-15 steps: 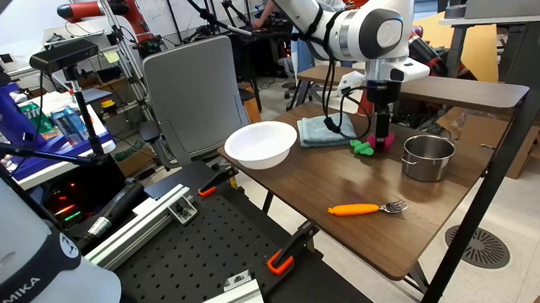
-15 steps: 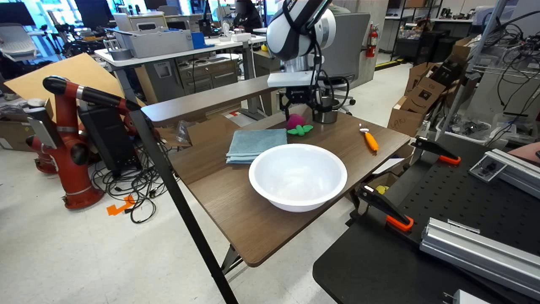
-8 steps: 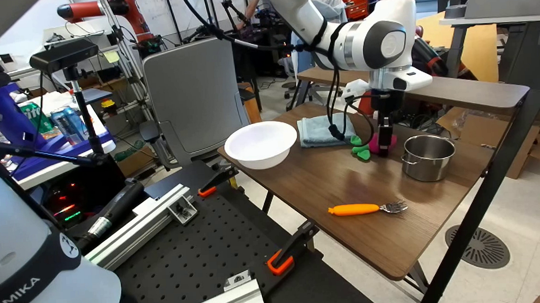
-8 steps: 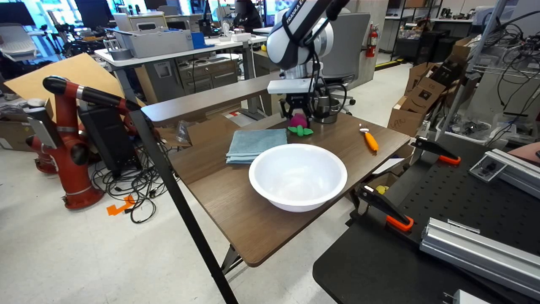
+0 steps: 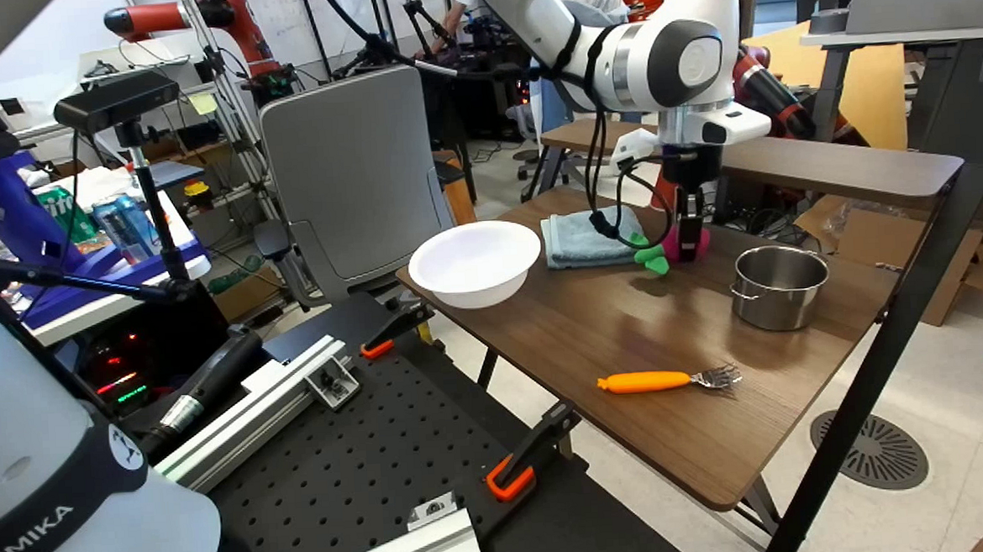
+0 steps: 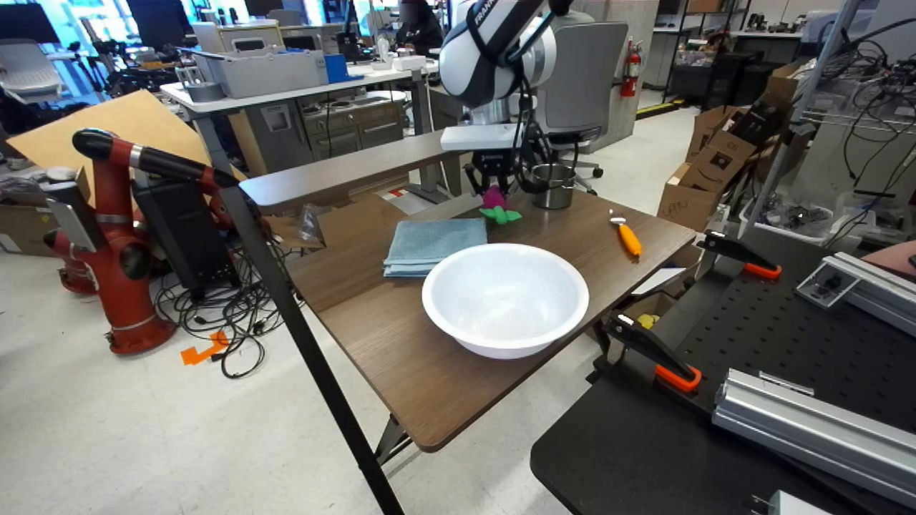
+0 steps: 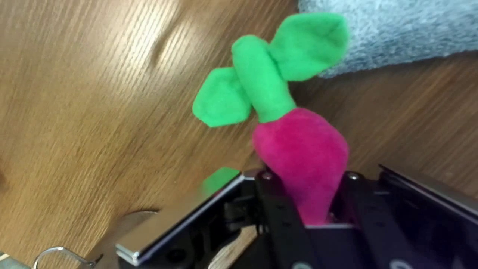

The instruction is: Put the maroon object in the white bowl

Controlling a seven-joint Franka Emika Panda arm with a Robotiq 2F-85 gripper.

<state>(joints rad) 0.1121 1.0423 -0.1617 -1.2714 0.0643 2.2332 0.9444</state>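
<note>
The maroon object (image 7: 302, 145) is a soft magenta-pink toy with green leaves (image 7: 261, 78), pinched in the wrist view between the two black fingers of my gripper (image 7: 310, 175). My gripper (image 5: 689, 249) is shut on its pink body (image 5: 701, 238) in an exterior view, and the leaves (image 6: 501, 214) hang out at the side. How far the toy is off the table, if at all, I cannot tell. The wide white bowl (image 5: 474, 264) stands near the table's edge, apart from the gripper; its inside (image 6: 504, 293) shows nothing in it.
A folded blue towel (image 6: 436, 243) lies between the toy and the bowl. The steel pot (image 5: 782, 290) stands close to the gripper on its other side. An orange-handled fork (image 5: 644, 381) rests nearer the front edge. A raised shelf (image 5: 839, 169) runs behind the arm.
The gripper came down around the toy and closed on its pink body. Over the last half second gripper and toy have shifted slightly up and sideways in both exterior views.
</note>
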